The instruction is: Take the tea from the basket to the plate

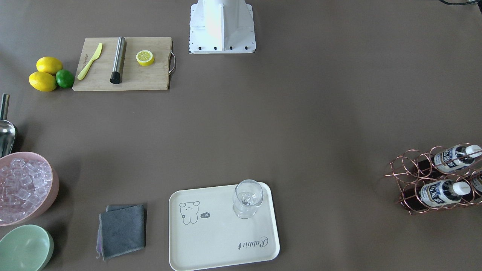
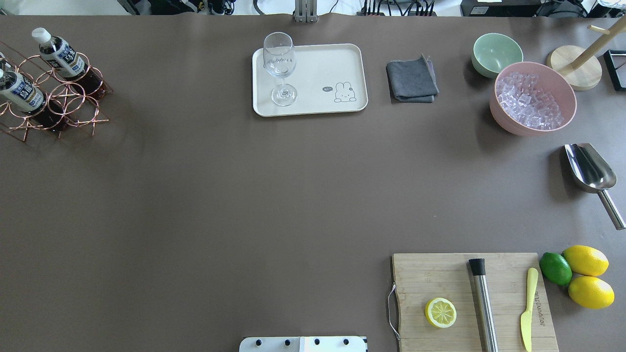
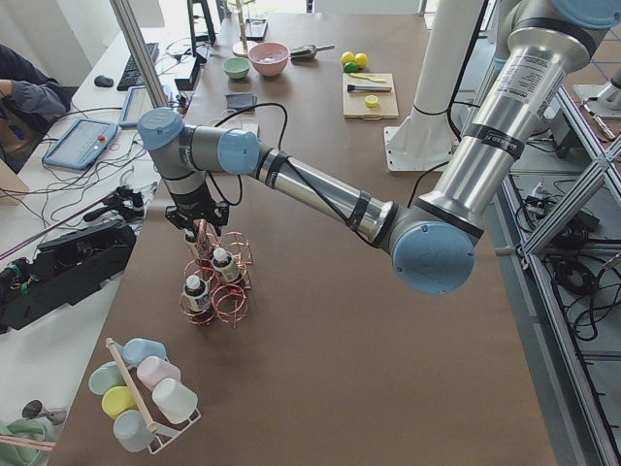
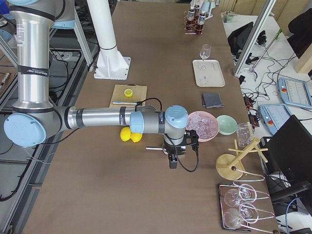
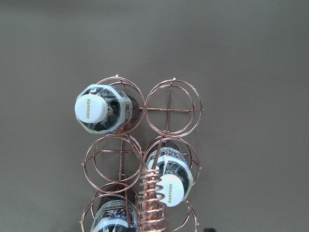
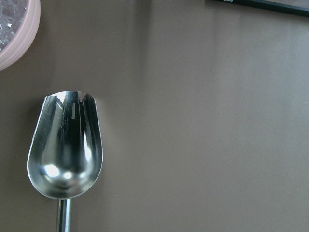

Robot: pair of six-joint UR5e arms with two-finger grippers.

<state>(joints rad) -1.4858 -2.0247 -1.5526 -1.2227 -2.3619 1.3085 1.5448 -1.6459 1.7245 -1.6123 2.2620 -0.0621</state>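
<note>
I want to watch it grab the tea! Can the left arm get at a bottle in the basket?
Probably yes. The left gripper hangs right above the basket, and the tea bottle in the corner ring stands clear of the looped handle, with nothing over its cap.

- Overhead looked forward and down, front-facing steeply back; both shared the plate (image 2: 318, 63).
- Side cameras looked along the table (image 3: 388, 340) from opposite ends.
- Wrist cameras looked straight down, close over basket (image 5: 166, 110) and scoop (image 6: 65, 145).

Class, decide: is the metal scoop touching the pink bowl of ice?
Apart. The right wrist view shows bare table between the metal scoop and the pink bowl.
</note>
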